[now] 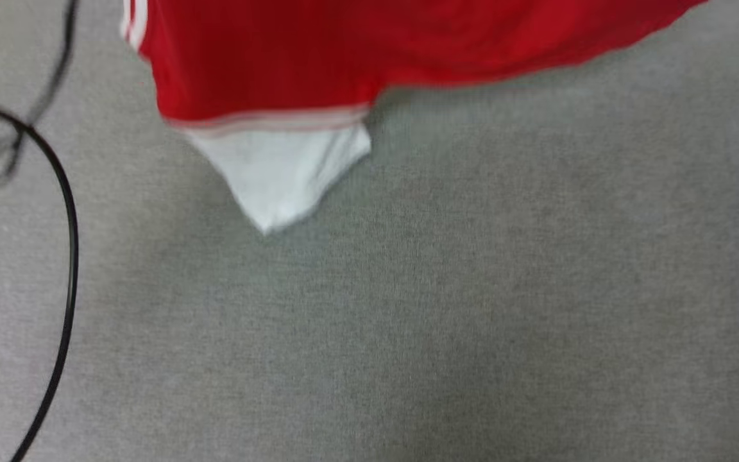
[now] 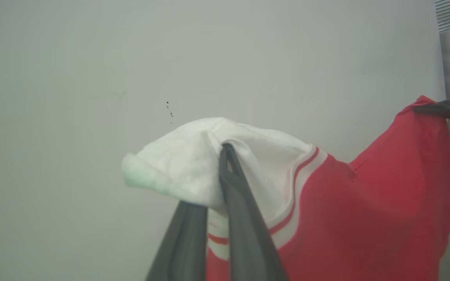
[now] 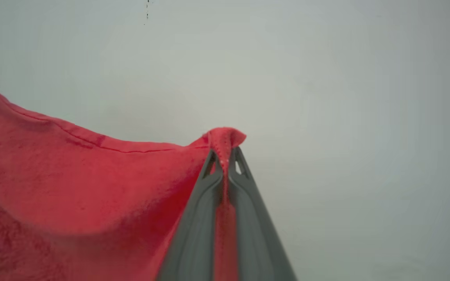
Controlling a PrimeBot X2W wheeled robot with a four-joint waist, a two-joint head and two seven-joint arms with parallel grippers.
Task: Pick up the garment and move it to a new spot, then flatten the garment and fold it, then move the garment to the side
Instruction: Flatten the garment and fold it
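Garment (image 1: 344,58) is off the surface, strung between both grippers. Left gripper (image 2: 224,156): fingers closed, pinching a bunched white sleeve (image 2: 178,164) of the garment, just outboard of its red-and-white striped trim (image 2: 299,171). One finger's tip is buried under the cloth. Right gripper (image 3: 225,156): fingers closed on a small fold of the red edge at the garment's other end. A nub of fabric sticks out past the tips and a strip of red runs down between the fingers. Left wrist view also catches the right gripper's fingers (image 2: 449,110) at the garment's far red corner, with cloth sagging between the two grip points. Pale wall (image 2: 92,58) sits behind the garment in both wrist views. Head view is blurred: red body across the top edge, a white sleeve hanging to a point below the striped trim, over a grey woven-looking surface (image 1: 440,321). Can't tell if that is floor or counter, or if it's the same sleeve the left gripper has. Black cable (image 1: 71,256) loops on that surface left of the garment, clear of it.
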